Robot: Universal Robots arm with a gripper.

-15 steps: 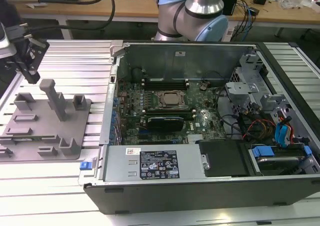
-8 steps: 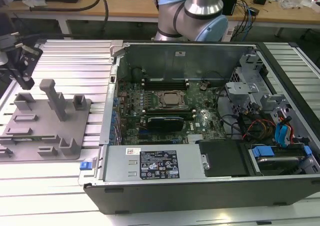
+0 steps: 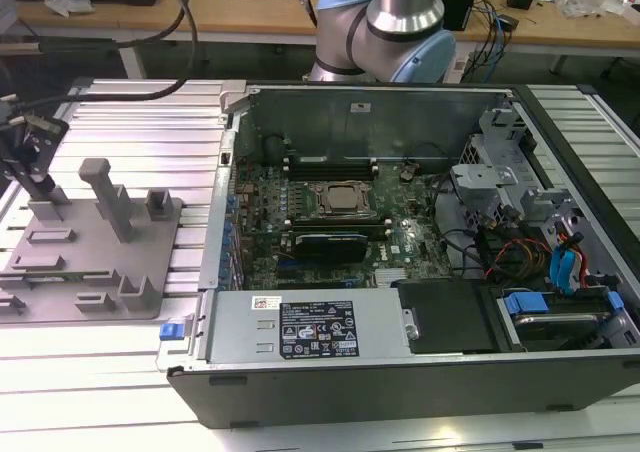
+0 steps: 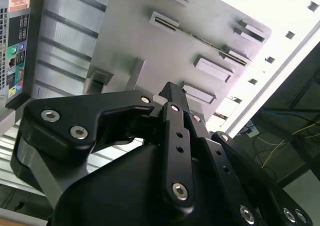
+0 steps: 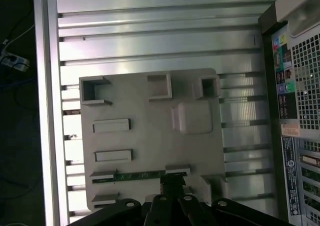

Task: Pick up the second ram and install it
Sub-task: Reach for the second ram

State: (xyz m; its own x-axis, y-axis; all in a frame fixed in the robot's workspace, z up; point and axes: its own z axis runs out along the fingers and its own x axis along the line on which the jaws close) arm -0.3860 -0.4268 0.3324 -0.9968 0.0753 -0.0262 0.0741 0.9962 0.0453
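Your ram [image 5: 140, 175] sits on edge in the plate [image 5: 150, 136], near the edge away from the posts [image 5: 160, 86]. The gripper [image 5: 172, 186] is over one end; its jaws are shut. It looks light, stiff and fragile, so take it gently by its long edges.

The arm [image 3: 405, 7] runs out past the exterior view's top edge, and the fixture plate [image 3: 100, 262] is cut off at that view's left. In the first wrist view, the gripper [image 5: 172, 183] covers one stretch of the second ram [image 5: 137, 175], whose chips are too small to make out. The computer case [image 5: 295, 86] is cropped at the edge.
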